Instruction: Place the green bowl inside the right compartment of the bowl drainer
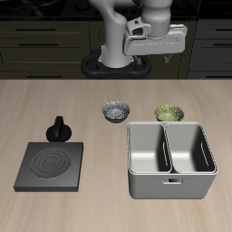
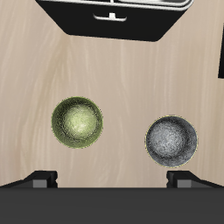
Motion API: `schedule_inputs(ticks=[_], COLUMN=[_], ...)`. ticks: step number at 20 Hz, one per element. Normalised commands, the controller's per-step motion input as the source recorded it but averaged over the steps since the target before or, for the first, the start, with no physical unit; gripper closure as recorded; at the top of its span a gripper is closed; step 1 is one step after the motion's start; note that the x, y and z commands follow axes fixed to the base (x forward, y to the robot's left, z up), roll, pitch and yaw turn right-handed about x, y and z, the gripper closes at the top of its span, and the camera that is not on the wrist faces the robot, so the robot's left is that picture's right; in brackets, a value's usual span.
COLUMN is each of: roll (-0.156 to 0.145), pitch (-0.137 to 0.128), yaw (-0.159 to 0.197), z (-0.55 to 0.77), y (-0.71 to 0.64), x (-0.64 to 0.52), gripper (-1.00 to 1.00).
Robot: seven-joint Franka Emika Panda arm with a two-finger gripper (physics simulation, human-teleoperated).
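Raised high above the back of the table point(image 1: 36, 109), the gripper point(image 1: 156, 54) hangs clear of everything, holding nothing; its two fingertips point(image 2: 42, 178) show in the wrist view set wide apart with only bare wood between them, so the jaws stand open. Below it, the green bowl point(image 1: 169, 112) sits upright on the table, toward the back edge and just behind the bowl drainer point(image 1: 170, 184), very near that bin's rear rim, though whether it touches I cannot tell; its speckled inside shows plainly in the wrist view point(image 2: 77, 122). A grey-white patterned bowl point(image 1: 114, 111) of like size stands beside it, a little apart, at about the same depth from the back edge. The drainer lies nearer the front edge, its middle wall dividing two deep wells; the right compartment point(image 1: 149, 150) holds nothing. A flat black plate point(image 1: 51, 165) with rings lies well apart from the drainer; a small black object point(image 1: 59, 129) stands at its rear edge.
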Motion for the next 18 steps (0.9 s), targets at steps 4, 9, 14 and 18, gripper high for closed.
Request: schedule_inputs(ticks=[4,9,14,18], roll=[0.052,0.002,-0.013,-0.037], pitch=[0.015,0.012,0.073,0.066], yaw=[0.02,0.013,-0.005,0.015], z=[-0.05,-0.13,-0.45,-0.65], y=[0.42,0.23,0.09,0.03], x=[0.06,0.13,0.23,0.21], gripper=[-1.0,-1.0,-1.0,-1.0])
